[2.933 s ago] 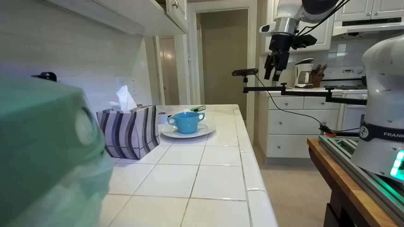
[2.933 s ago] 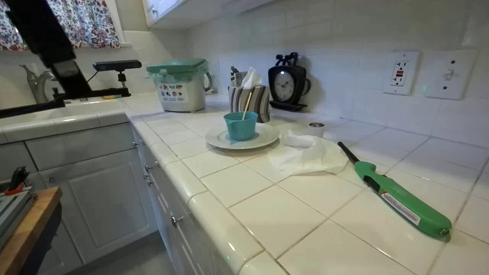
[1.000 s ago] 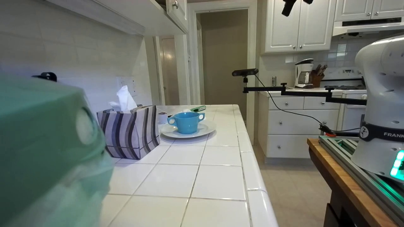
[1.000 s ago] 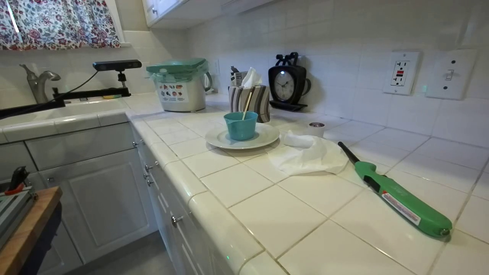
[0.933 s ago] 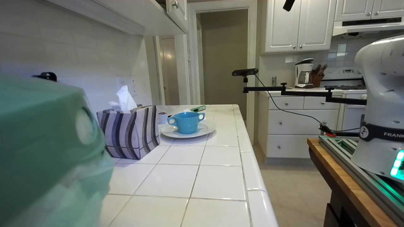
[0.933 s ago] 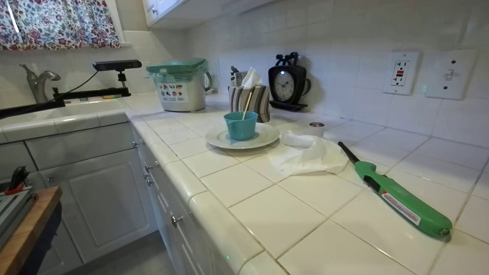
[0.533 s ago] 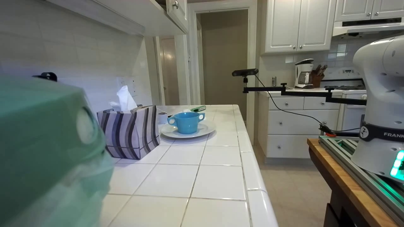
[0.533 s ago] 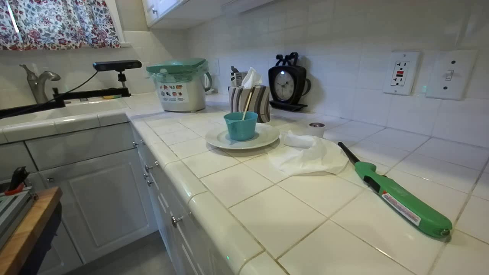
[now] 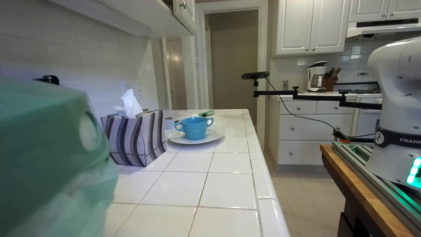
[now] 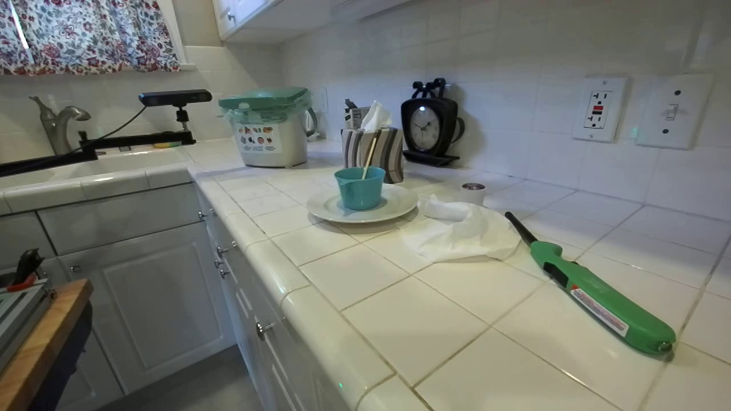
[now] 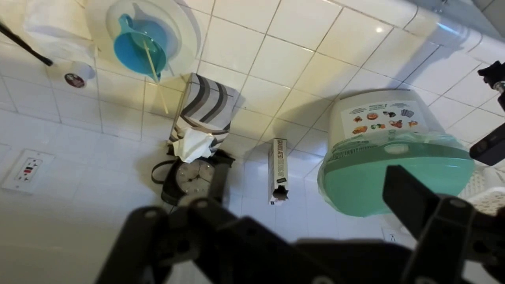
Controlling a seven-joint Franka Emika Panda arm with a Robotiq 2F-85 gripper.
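Hand (image 11: pixel 305 179) is held above the table (image 11: pixel 236 43), fingers (image 11: pixel 410 197) spread wide, nothing yet gripped; sugar box (image 11: pixel 278 169) is seen mid-frame, blue cup (image 11: pixel 132 49) left untouched on plate (image 11: pixel 187 31), upper left.

White arm (image 9: pixel 399 89) here, smooth and rounded, dotted with small oval marks (image 9: pixel 407 95); black band (image 9: pixel 391 138) below, pale "FRANK" lettering (image 9: pixel 410 141) (rest out of view), circular badge (image 9: pixel 379 138), lights (image 9: pixel 413 171) glowing green; and black gripper (image 11: pixel 307 183), blurred, blocky fingers (image 11: pixel 408 193), round screw heads (image 11: pixel 457 202)!
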